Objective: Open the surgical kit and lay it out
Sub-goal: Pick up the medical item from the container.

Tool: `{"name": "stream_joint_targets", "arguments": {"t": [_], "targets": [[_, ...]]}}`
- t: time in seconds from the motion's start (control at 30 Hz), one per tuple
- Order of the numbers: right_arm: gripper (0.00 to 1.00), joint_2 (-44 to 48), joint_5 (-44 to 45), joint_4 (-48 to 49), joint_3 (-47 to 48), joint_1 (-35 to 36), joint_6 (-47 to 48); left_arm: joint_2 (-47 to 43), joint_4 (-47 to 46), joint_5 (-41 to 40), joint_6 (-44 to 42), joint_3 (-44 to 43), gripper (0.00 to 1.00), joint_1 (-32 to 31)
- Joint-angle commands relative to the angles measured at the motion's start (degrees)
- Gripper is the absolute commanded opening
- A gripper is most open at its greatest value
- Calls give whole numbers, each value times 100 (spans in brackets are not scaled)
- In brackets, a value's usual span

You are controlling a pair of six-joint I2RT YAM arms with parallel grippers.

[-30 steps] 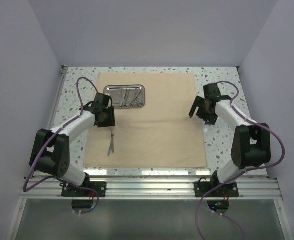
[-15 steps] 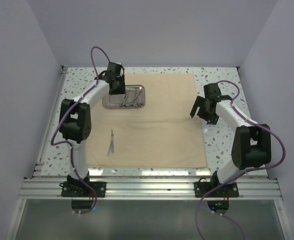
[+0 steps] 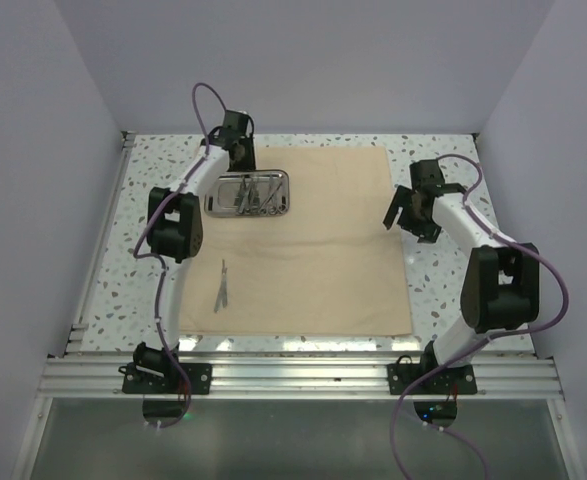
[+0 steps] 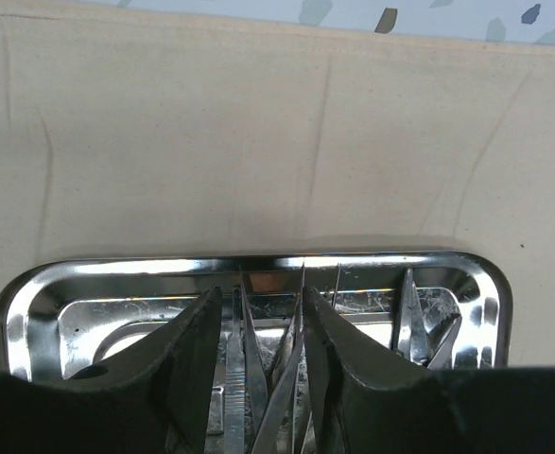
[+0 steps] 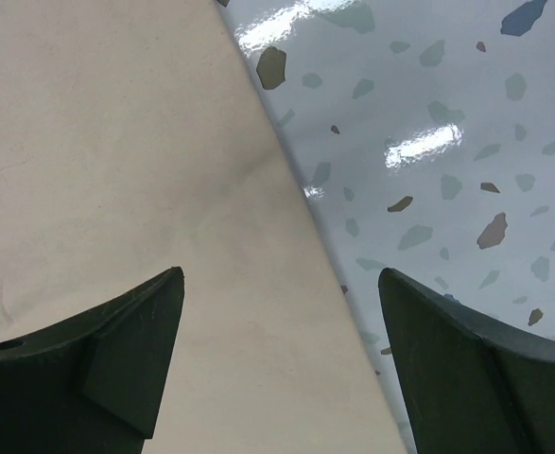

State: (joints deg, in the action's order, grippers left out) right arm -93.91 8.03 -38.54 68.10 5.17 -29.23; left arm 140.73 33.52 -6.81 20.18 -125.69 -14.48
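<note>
Surgical kit: steel tray far-left on the spread cloth, one instrument laid out nearer. The tray's instruments look thin, light and slippery; we would pinch mid-shaft. Left hand half-open astride them, perhaps not touching; handles cut off. Right hand wide, empty.

Bright, even overhead light; glare on tray and table; shadows soft; wrist views sharp.
</note>
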Motion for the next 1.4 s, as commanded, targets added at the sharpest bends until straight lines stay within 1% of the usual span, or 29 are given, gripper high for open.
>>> {"name": "stream_joint_targets", "arguments": {"t": [0.0, 0.13, 0.3, 0.57, 0.67, 0.7, 0.8, 1.0, 1.37], "targets": [[88, -128, 146, -39, 301, -34, 76, 69, 41, -110, -120, -184, 43, 86], [88, -303, 146, -57, 441, -34, 84, 51, -29, -101, -138, -70, 42, 95], [88, -470, 93, -65, 529, -34, 84, 157, -73, -5, -120, -44, 35, 95], [88, -488, 111, -48, 538, -42, 84, 403, -126, 74, -102, -87, 29, 95], [88, -436, 128, -48, 512, -42, 84, 473, -126, 127, -94, -114, 23, 95], [88, -427, 137, -48, 503, -42, 84, 473, -135, 136, -94, -114, 16, 95], [88, -391, 137, -65, 468, -51, 67, 473, -144, 110, -94, -114, 0, 95], [88, -277, 50, -74, 406, -42, 32, 193, -161, 57, -94, -114, 0, 86], [88, -49, -100, 49, 178, -51, -12, -827, -187, -339, -155, 70, 0, 86]]}}
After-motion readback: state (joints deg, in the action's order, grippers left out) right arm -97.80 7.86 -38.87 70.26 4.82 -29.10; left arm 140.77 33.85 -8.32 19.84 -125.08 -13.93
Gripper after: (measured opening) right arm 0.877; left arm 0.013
